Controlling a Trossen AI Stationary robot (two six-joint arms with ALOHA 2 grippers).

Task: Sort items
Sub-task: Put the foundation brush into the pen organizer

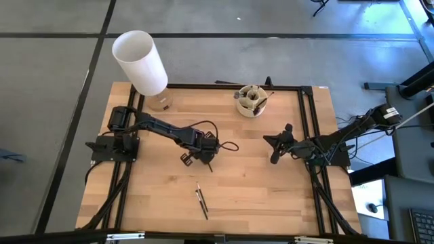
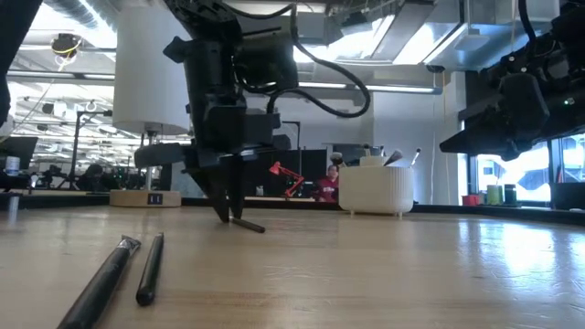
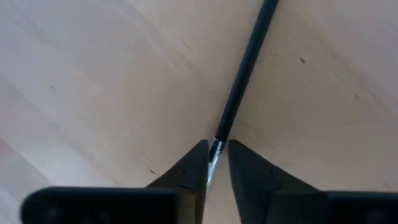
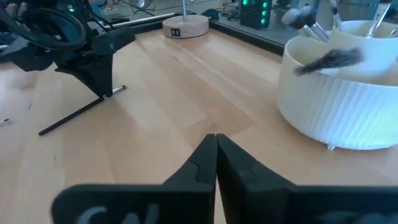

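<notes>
My left gripper [image 1: 207, 156] points down at the middle of the table, closing around a thin makeup brush [image 3: 245, 68] with a black handle and a silver section. It also shows in the low view [image 2: 226, 212]. Two more dark sticks [image 1: 201, 200] lie side by side on the wood nearer the near edge [image 2: 110, 274]. Other brushes stand in the round beige cup [image 1: 251, 102]. My right gripper [image 4: 216, 146] is shut on nothing and hovers above the table's right part [image 1: 270, 140]. My left gripper is still closing around the brush at its silver section [image 3: 216, 151], between the two fingertips [image 3: 196, 165], coming from above and pointing down. The fingers sit across the brush. The black handle [image 4: 68, 119] runs away from the fingers, and its far end lies on the table.
A tall white cylinder [image 1: 139, 61] on a round wooden base stands at the far left corner. The beige cup [image 4: 336, 99] sits near the far edge, close in front of my right gripper. A black frame [image 1: 308, 115] edges the tabletop. Bare wood lies between the arms.
</notes>
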